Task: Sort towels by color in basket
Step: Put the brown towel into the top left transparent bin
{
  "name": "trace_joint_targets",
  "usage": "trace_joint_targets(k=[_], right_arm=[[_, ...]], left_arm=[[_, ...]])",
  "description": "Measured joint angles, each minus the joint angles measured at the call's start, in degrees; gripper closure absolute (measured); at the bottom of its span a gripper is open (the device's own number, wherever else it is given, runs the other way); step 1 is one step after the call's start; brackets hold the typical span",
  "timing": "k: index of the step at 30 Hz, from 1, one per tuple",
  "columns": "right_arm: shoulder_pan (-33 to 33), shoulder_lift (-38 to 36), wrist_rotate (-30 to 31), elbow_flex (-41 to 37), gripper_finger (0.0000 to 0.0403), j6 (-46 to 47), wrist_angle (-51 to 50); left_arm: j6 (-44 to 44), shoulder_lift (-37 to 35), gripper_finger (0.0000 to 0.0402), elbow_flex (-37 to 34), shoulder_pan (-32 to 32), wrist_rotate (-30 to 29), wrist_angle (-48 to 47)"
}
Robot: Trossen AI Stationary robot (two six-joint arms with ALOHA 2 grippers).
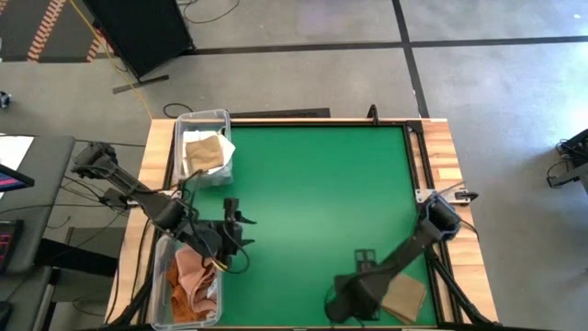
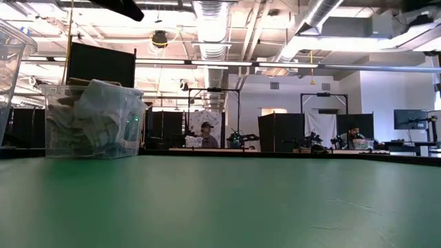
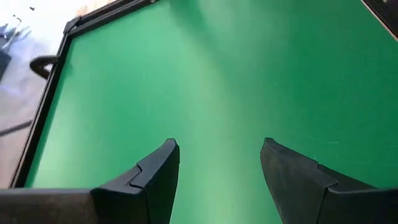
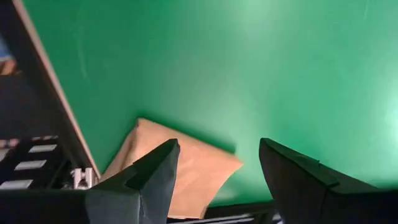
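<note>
While the left claw [image 1: 237, 213] hangs spread by the lower-left bin [image 1: 163, 276], the right claw [image 1: 342, 296], spread and empty, should reach the tan towel [image 1: 404, 298] at lower right, pinching one edge cleanly off the desk [image 1: 312, 184].

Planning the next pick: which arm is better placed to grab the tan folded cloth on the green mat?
Right, probably: the right tool hangs open beside the tan folded cloth; the left tool is across the mat.

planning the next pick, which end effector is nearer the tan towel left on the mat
Right. The right end effector sits open just beside the tan towel; the left end effector hangs open across the mat by the bins.
</note>
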Motion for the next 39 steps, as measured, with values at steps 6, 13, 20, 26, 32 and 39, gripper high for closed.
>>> trace_joint_targets(k=[6, 13, 20, 26, 32, 39], right_arm=[[7.77, -2.51, 0.46, -6.33, 0.0143, 17.48, 3.73], [17.75, -8.07, 0.39, -14.52, 0.0143, 39.49, 11.43], [25.71, -12.47, 0.39, -26.60, 0.0143, 56.14, 26.00], [27.57, -12.79, 2.06, -33.10, 0.0143, 59.26, 32.42], [25.83, -13.19, 3.66, -37.63, 0.0157, 55.95, 38.12], [22.65, -13.65, 1.84, -42.66, 0.0278, 49.90, 45.03]], left_arm=[[3.72, 2.88, 0.0186, 0.00, 0.02, 0.01, 4.51], [5.94, 3.64, 0.0186, 0.00, 0.94, 0.00, 9.33], [5.98, 3.64, 0.0186, 0.00, 1.20, 2.66, 11.39], [5.94, 3.64, 0.0186, 0.00, 1.20, 7.02, 12.12], [5.87, 3.64, 0.0186, 0.00, 1.20, 7.13, 12.05], [4.88, 3.64, 0.0186, 0.00, 1.19, 7.15, 12.04]])
